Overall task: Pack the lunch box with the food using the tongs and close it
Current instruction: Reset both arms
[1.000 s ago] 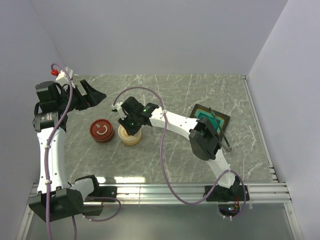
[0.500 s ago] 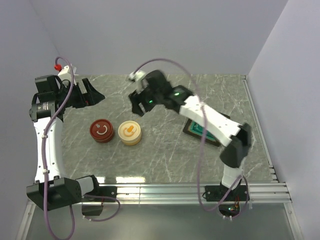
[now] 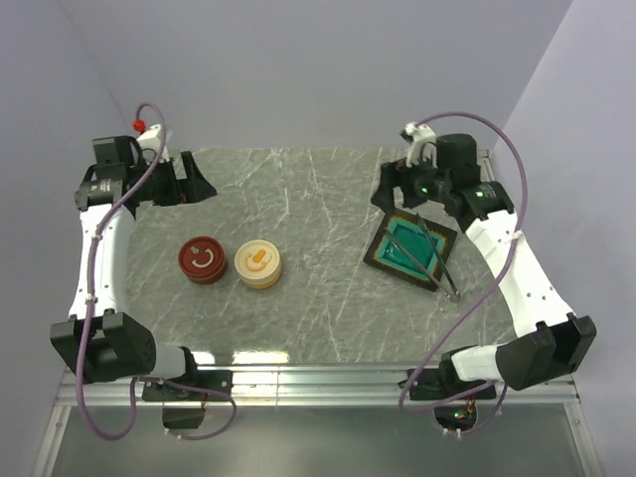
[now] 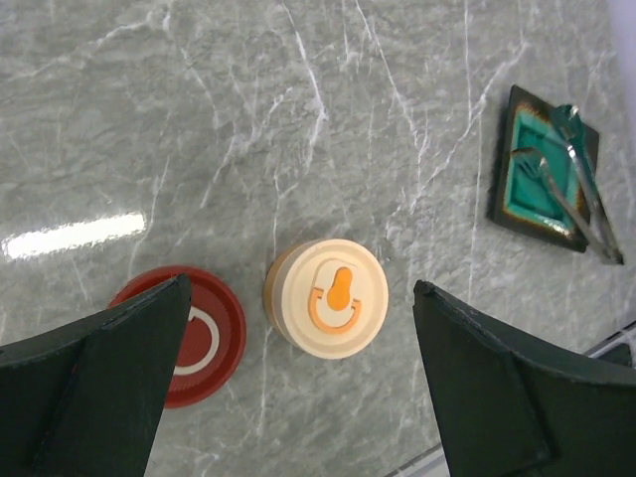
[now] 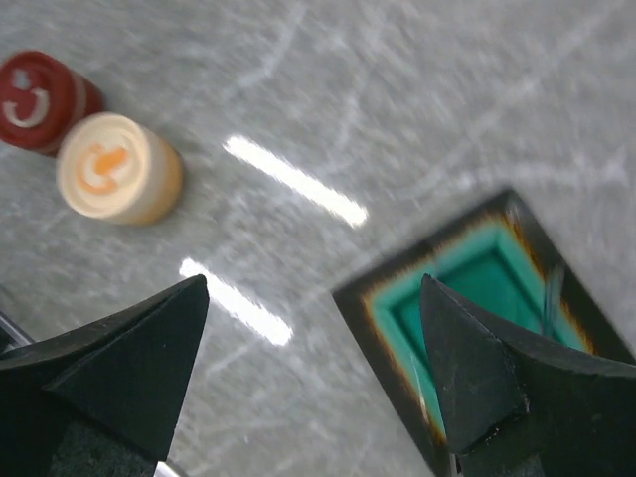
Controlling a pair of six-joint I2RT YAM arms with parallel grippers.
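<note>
Two lidded rounds sit side by side left of centre, the red container (image 3: 202, 260) and the cream container (image 3: 258, 265); right of them the tongs (image 3: 434, 253) lie across the green tray (image 3: 397, 246), long axis near-to-far (slightly slanted), joined end poking past its near corner; farther back, the left gripper (image 3: 189, 179) and right gripper (image 3: 397, 194) gape wide, holding nothing.

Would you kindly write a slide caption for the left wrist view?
Open left tool above a lidded cream container beside a red container; tongs lie across the teal dish.

Left claw (image 3: 192, 180) spread wide, hovering far left; right claw (image 3: 390, 194) spread, far right.
</note>
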